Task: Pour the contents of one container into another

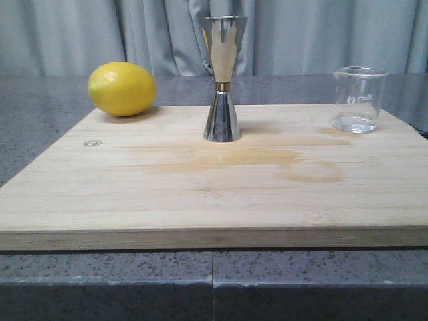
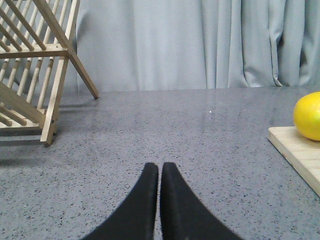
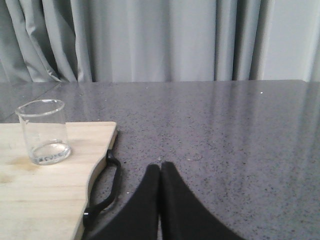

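Beaker (image 1: 359, 99) upright on cutting board (image 1: 200, 194), right of steel jigger (image 1: 223, 80), within right arm's reach | left tool (image 2: 159, 200) clenched, empty | right tool (image 3: 160, 200) clenched, empty, over tabletop (image 3: 225, 130)

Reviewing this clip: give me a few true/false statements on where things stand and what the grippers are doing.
1. The jigger stands upright on the cutting board. True.
2. The beaker is held by the right gripper. False: it stands free on the board; that gripper is shut on nothing, off the board.
3. The lemon lies at the board's far left corner. True.
4. The left gripper is open over the lemon. False: it is shut, above bare countertop.
5. The beaker is full to the brim. False: nearly empty.
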`<action>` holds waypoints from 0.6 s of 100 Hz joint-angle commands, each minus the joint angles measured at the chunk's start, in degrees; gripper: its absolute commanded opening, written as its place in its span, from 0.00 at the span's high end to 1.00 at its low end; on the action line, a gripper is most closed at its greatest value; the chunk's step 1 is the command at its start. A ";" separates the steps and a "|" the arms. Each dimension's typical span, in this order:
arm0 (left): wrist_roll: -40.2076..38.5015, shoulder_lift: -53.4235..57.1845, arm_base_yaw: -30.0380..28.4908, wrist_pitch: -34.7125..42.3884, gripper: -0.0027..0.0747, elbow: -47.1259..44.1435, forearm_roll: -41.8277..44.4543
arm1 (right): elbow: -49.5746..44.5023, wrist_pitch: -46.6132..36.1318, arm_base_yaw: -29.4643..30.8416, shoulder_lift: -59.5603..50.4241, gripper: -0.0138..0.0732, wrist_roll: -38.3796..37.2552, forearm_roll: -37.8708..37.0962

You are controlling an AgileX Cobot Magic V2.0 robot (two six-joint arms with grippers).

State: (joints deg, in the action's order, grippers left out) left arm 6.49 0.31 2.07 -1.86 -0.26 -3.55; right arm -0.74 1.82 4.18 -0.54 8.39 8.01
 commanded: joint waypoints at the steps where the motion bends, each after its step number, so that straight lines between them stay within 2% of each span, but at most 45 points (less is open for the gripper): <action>1: -0.37 1.33 0.03 4.15 0.99 -1.64 -0.49 | -0.47 -6.56 0.04 -1.12 0.92 -6.84 -8.01; 6: -0.37 1.33 0.03 4.15 0.99 -1.64 -0.49 | -0.47 -7.39 0.04 -1.12 0.92 -9.21 -11.60; 60: -0.37 1.33 0.03 4.15 0.99 -1.64 -0.49 | -0.47 -7.38 0.04 -1.12 0.92 -9.21 -11.58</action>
State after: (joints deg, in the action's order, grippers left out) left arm 6.49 0.31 2.07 -1.86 -0.26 -3.55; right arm -0.74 -0.74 4.18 -0.54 -0.74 -2.92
